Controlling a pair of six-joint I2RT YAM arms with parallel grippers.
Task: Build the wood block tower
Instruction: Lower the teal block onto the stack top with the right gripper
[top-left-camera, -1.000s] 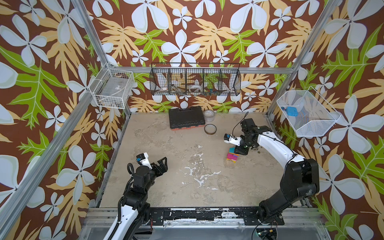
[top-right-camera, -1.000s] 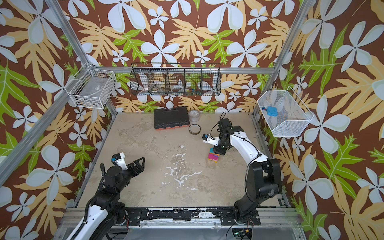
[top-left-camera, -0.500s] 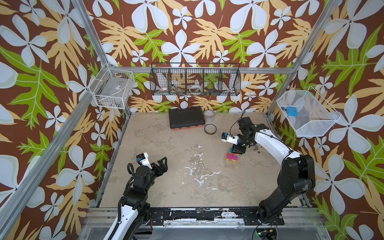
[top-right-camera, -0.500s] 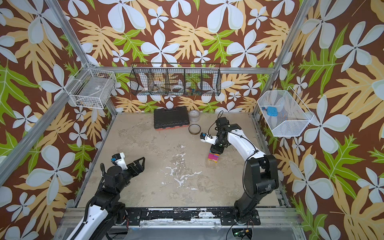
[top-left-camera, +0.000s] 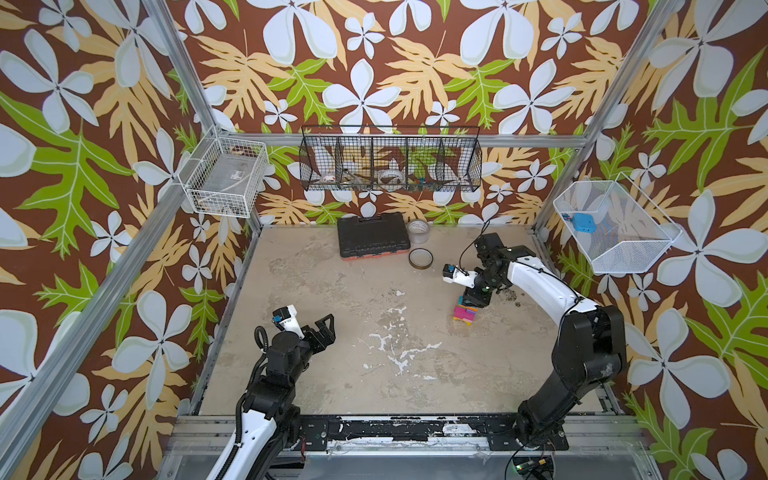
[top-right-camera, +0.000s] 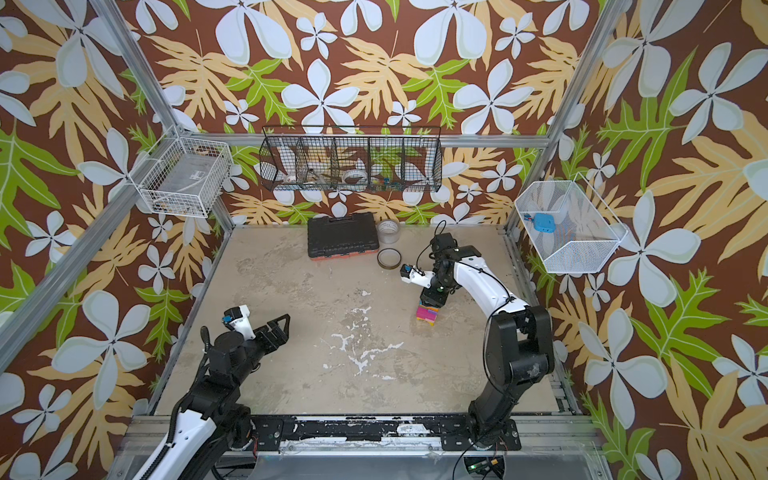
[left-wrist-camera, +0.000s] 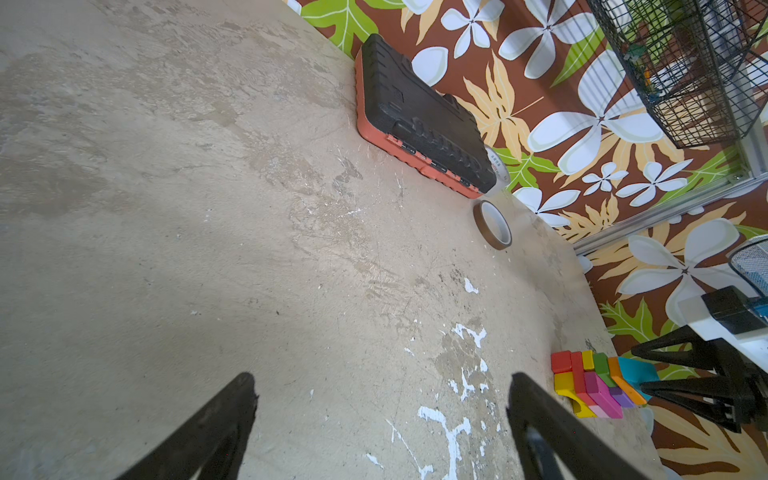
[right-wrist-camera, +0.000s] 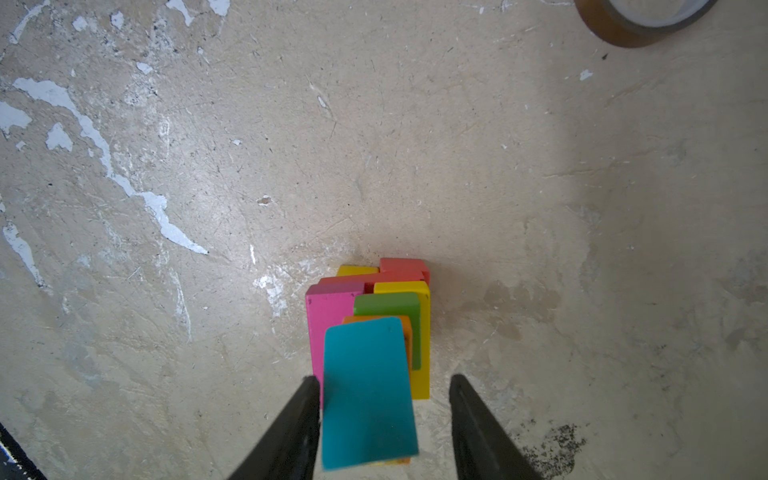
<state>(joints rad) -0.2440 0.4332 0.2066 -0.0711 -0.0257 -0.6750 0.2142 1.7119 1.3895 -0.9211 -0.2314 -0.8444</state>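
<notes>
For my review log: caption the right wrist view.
The right gripper, jaws open, straddles the flat teal wood block topping the multicoloured block tower.

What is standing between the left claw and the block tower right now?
Nothing on the table lies between the open left claw and the tower: only bare surface. The right claw straddles the tower's teal top block, though, so the top is occupied. The tool case sits off at the back.

The tower stands just under the right gripper, with its top block between the jaws. The tape roll lies behind-left of this gripper, and the tool case farther left.
</notes>
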